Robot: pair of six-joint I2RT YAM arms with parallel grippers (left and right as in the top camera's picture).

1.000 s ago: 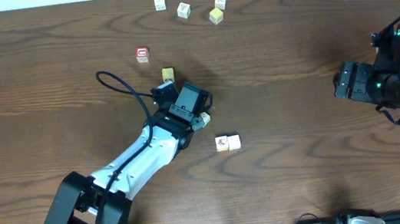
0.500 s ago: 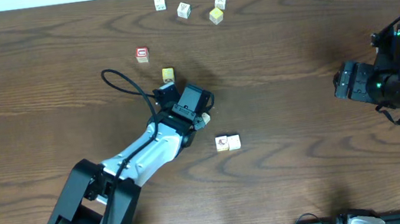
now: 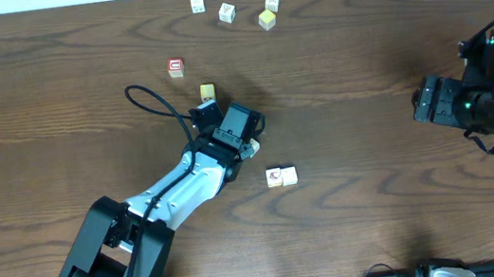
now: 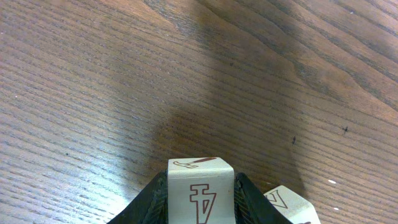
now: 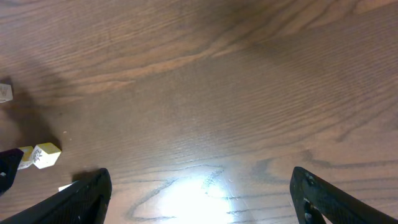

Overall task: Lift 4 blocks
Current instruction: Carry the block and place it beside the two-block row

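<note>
Left end effector [image 3: 248, 145] has its fingers closed in on a cream block, the gripped block [image 4: 200, 186]. It sits tight between the two dark fingers and shows a brown printed mark on its near face. Whether it is clear of the bench [image 3: 362, 66] I cannot tell. Right end effector [image 5: 199, 200] hangs over bare wood well to the right, its fingers spread wide with nothing between them.

The bench is dark brown wood with strong grain, and lamp glare shows on it in the right wrist view. A pale strip runs beyond its far edge in the overhead view.

The left wrist view shows a second block [image 4: 291, 206] just beside the gripped one, at the lower right. From overhead only a pale corner shows at that fingertip. The right wrist view shows two small cubes [image 5: 45, 155] side by side near its left margin.

Counted from overhead:
- Three white blocks [image 3: 227, 12] lie along the far edge.
- A yellow cube [image 3: 267, 20] lies close by them.
- One red cube [image 3: 176, 67] lies left of centre.
- A second yellow cube [image 3: 208, 93] lies near the left arm's tip.
- A pair of cream blocks [image 3: 282, 177] lie touching, nearer the front.
</note>
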